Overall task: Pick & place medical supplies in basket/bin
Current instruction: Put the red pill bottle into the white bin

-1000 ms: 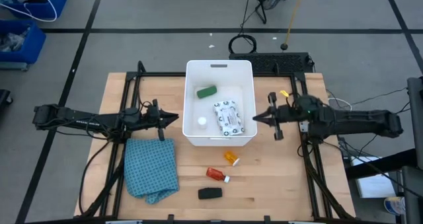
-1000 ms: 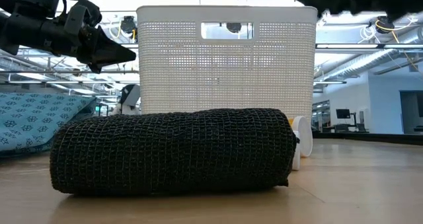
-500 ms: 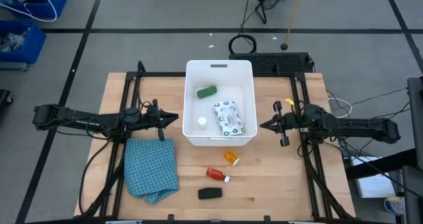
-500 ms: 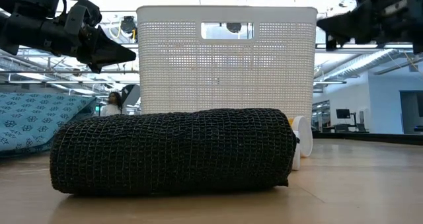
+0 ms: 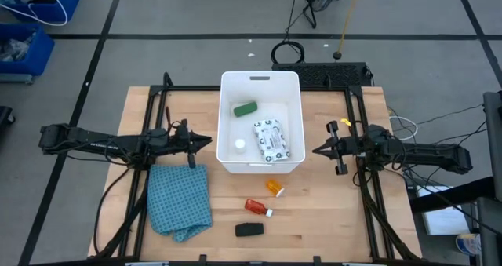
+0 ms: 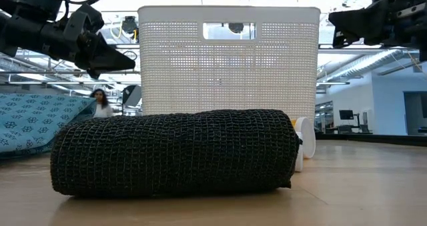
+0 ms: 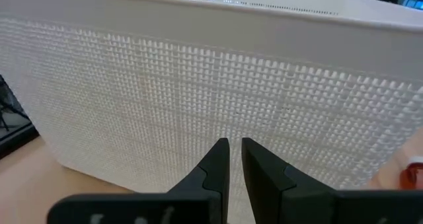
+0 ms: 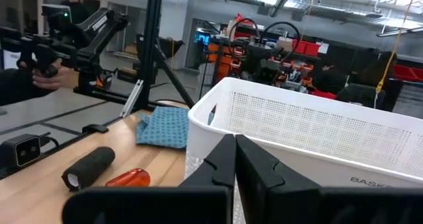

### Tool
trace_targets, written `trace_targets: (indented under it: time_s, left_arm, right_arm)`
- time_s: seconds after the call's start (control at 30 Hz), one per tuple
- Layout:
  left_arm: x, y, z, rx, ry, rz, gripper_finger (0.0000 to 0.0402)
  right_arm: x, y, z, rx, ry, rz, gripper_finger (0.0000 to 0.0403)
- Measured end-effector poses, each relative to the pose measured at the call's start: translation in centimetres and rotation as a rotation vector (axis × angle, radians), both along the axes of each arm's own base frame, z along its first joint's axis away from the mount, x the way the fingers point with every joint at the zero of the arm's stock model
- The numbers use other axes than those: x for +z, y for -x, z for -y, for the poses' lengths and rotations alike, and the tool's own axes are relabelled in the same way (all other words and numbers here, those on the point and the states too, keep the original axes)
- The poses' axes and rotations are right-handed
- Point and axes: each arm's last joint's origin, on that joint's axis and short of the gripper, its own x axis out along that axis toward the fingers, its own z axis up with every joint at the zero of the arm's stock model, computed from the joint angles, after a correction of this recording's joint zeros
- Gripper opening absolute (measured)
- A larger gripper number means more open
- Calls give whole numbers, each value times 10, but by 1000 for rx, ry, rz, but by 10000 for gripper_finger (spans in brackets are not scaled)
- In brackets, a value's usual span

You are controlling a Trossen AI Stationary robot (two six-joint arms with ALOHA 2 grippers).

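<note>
The large white rectangular plastic tub [image 5: 261,122] with perforated walls is sitting at the middle of the pale wooden counter [image 5: 329,219], its handle slot on the far short side. Inside it are lying a green oblong piece [image 5: 245,108], a flat white printed packet [image 5: 268,138] and a small white round item [image 5: 239,145] that is too small to identify. Three supplies are waiting outside, on the counter just in front of the tub: an orange pill bottle with a white cap [image 5: 274,187], a small red-and-white tube [image 5: 257,208] and, nearest the front edge, a black oblong piece [image 5: 249,230]. A blue checked cloth [image 5: 181,200] is lying to their left.

The right end effector [image 5: 317,151] is hovering above the counter just beside the tub's right wall, carrying nothing, its fingers [image 8: 222,159] pressed almost together. The left end effector [image 5: 206,140] is waiting by the tub's left wall, its fingers [image 7: 217,164] likewise nearly closed on nothing.

The task appears to be roughly half done, with the arms between picks. The next move probably calls for an arm to swing toward the front, spread its fingers and descend over one of the remaining items, most likely the pill bottle, the one nearest the tub.
</note>
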Motion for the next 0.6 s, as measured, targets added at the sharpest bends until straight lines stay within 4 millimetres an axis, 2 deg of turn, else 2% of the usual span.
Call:
trace_targets:
  time_s: [0.1,0.17,0.27,0.37,0.47,0.6]
  left_arm:
    - [1,0,1,-15,6,11,45]
    - [7,-2,5,-90,6,76,36]
    - [24,-4,17,-226,-20,190,9]
    - [44,-10,29,-209,-28,158,5]
    - [62,-25,48,-175,-59,34,3]
    - [89,-58,85,-204,-188,-35,4]
  right_arm:
    - [0,0,0,0,1,0,0]
    - [0,0,0,-3,0,0,0]
    - [1,0,0,-16,0,7,0]
    - [1,0,1,-31,-1,9,0]
    - [1,0,1,-30,1,13,0]
    - [2,0,1,-30,3,26,0]
